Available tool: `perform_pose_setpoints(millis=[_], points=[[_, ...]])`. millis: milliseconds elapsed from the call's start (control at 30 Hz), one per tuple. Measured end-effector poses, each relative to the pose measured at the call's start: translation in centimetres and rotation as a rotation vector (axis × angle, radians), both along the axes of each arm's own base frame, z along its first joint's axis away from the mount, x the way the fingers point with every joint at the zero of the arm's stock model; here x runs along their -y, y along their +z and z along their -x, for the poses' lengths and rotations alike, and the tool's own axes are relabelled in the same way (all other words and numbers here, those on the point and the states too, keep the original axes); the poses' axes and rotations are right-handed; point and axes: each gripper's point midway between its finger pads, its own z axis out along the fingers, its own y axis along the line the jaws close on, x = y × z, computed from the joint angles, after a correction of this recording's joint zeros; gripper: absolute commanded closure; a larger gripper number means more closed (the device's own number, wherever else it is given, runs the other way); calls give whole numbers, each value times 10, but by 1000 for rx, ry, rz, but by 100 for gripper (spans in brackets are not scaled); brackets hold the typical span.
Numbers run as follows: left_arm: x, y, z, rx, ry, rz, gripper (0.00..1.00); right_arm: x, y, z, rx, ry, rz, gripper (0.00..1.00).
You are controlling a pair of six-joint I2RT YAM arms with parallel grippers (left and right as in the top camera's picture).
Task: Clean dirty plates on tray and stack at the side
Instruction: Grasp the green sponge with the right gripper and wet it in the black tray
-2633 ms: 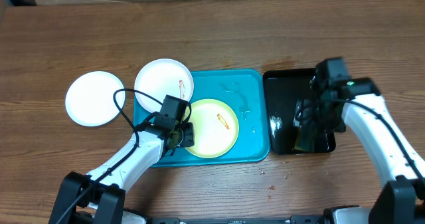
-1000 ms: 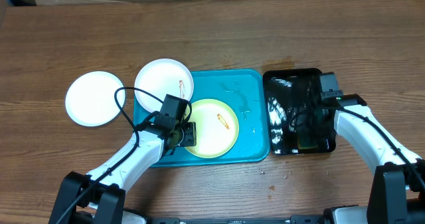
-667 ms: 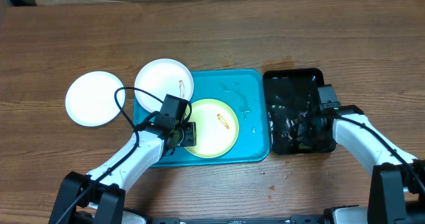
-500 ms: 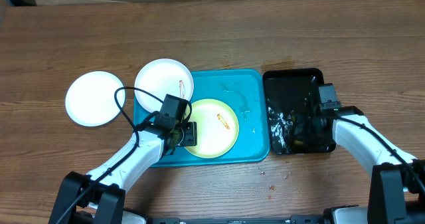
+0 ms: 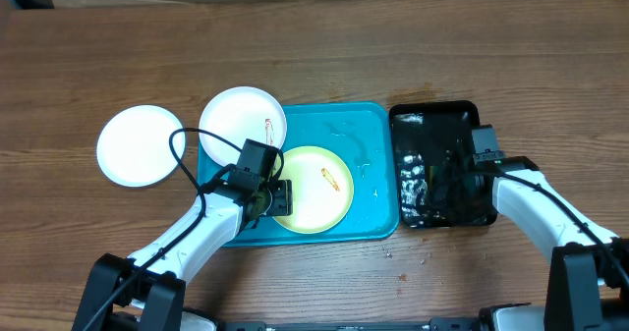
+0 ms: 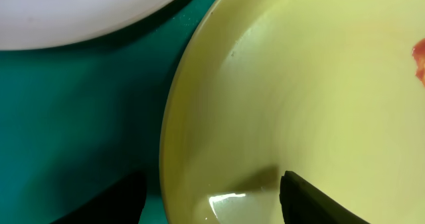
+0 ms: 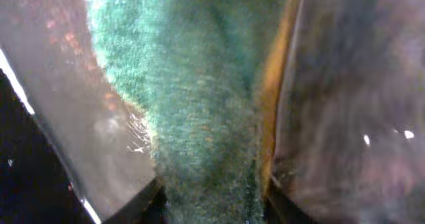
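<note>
The turquoise tray (image 5: 369,135) holds a pale yellow-green plate (image 5: 314,189) with an orange smear. A white plate (image 5: 243,123) with a reddish smear lies over the tray's back left corner. Another white plate (image 5: 141,144) lies on the table to the left. My left gripper (image 5: 278,198) is open and straddles the yellow-green plate's (image 6: 319,84) left rim: one finger over the tray (image 6: 66,117), the other over the plate. My right gripper (image 5: 450,182) is down in the black tray (image 5: 432,120), closing on a green and yellow sponge (image 7: 199,117) that fills the gap between its fingers.
The glossy black tray stands just right of the turquoise tray and looks wet, with bright glints at its left side (image 5: 411,174). Wet spots mark the wood in front of the trays (image 5: 398,272). The wooden table's far edge runs along the top.
My right arm came down into the black tray and its jaws are closing on the sponge; the glints there shifted. The left arm and the plates have stayed put.
</note>
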Motion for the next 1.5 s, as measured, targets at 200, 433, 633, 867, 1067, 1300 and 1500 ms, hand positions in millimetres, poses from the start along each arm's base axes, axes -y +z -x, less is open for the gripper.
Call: perform_pose_setpoints(millis=[200,433,633,867,1067,1300,1500], points=[[0,0,0,0,0,0,32,-1,-1,2,-6,-11,-8,51],[0,0,0,-1,0,-1,36,7,11,-13,8,-11,51,26],[-1,-1,2,-8,1,-6,49,16,18,-27,54,-17,106,26],[-3,-3,5,-27,13,-9,81,24,6,-32,104,-23,147,54],[0,0,2,-19,26,7,96,24,3,-28,94,-21,151,96],[-1,-2,5,-33,29,3,92,27,29,-21,9,14,178,96],[-1,-3,4,-33,27,1,72,29,33,-25,18,24,189,96]])
